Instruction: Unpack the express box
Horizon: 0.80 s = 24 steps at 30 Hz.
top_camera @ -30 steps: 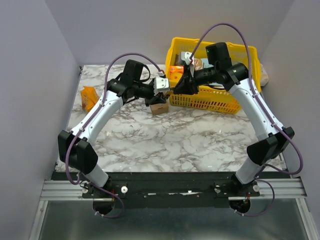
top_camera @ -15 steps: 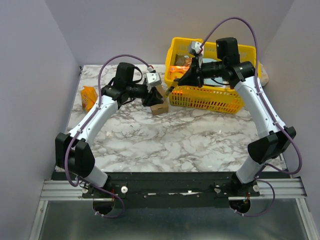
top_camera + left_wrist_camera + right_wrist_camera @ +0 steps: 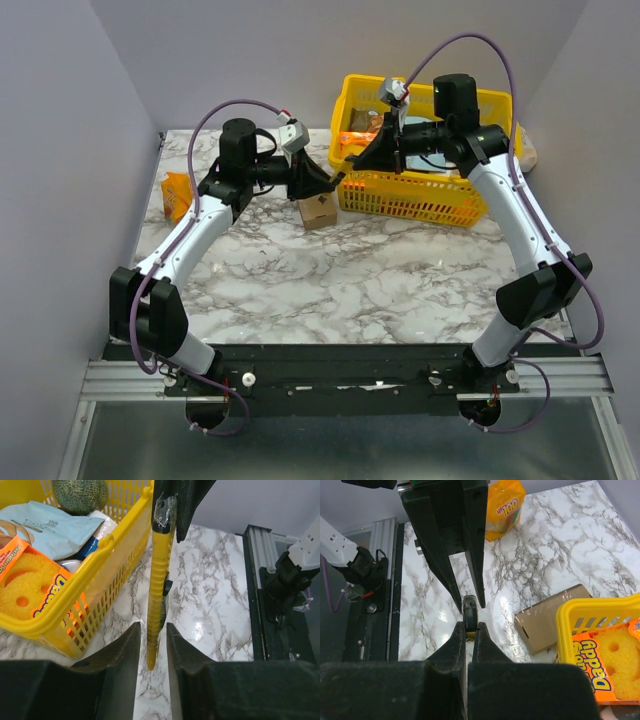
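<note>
Top view: express box [image 3: 319, 210] seen on desk [image 3: 350, 272] just beside left fingers [image 3: 322, 184], taped shut, nothing unpacked. Left wrist: those fingers held narrowly apart around a yellow cutter [image 3: 156, 580]. Right wrist: cutter clamped by right fingers [image 3: 465, 633], box to their right.

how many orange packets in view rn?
2. An orange snack packet lies near the table's left edge; an orange sponge pack sits in the yellow basket's left end. The right arm covers part of the basket, so more may be hidden.
</note>
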Available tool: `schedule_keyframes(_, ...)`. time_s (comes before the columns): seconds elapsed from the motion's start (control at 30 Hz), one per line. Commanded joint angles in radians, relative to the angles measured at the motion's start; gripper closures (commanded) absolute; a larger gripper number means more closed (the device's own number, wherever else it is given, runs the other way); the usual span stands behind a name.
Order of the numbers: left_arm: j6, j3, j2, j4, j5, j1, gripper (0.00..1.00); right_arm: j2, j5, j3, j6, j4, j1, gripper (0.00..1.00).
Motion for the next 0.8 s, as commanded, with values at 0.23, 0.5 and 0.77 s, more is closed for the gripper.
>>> schedule_keyframes(0.23,-0.009,0.004,0.014,0.004,0.048,-0.005,0.65,-0.022,-0.029,0.013,0.075,0.068,-0.007,0.99)
schedule_keyframes(0.5,0.050,0.003,0.013,-0.055,0.012,-0.004,0.65,-0.020,-0.041,0.016,0.078,0.070,-0.016,0.99)
schedule_keyframes(0.77,0.045,0.001,0.020,-0.058,0.028,0.002,0.71,-0.014,-0.052,0.013,0.078,0.070,-0.019,0.99)
